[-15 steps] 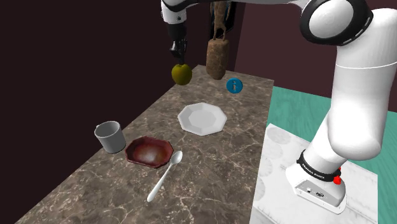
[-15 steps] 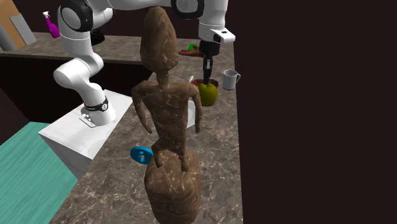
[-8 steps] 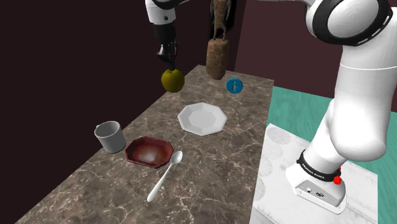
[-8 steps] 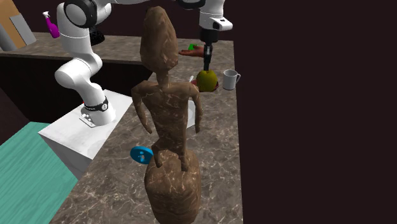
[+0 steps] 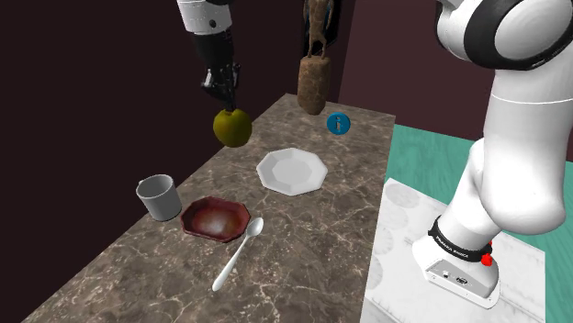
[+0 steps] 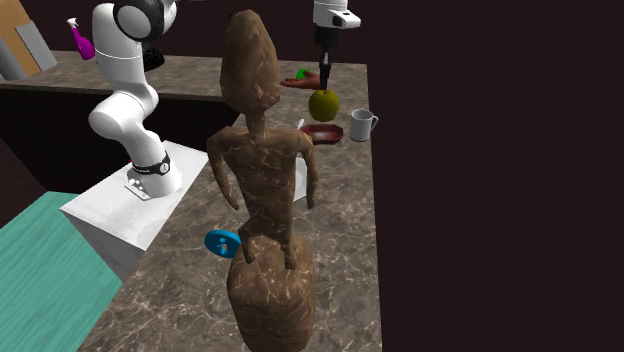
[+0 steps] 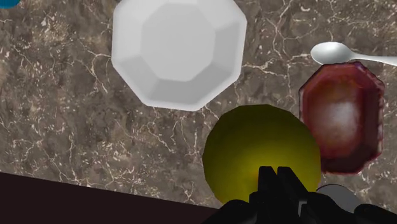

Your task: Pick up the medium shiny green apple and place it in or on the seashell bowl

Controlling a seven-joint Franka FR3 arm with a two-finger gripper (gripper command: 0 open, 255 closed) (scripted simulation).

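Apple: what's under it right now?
Under the held apple, brown marbled counter shows, between the white plate and the red-brown bowl. The apple hides the patch straight below it and a bit of the bowl's rim; the gripper clasps it aloft.

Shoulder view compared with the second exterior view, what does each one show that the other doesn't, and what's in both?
Shoulder view: the white plate and spoon lie in plain sight; in the other view the statue largely blocks them. Second exterior view: the statue's whole figure, plus a pink spray bottle. Both: the gripper holding the yellow-green apple aloft, the dark red bowl, the grey cup and the blue disc.
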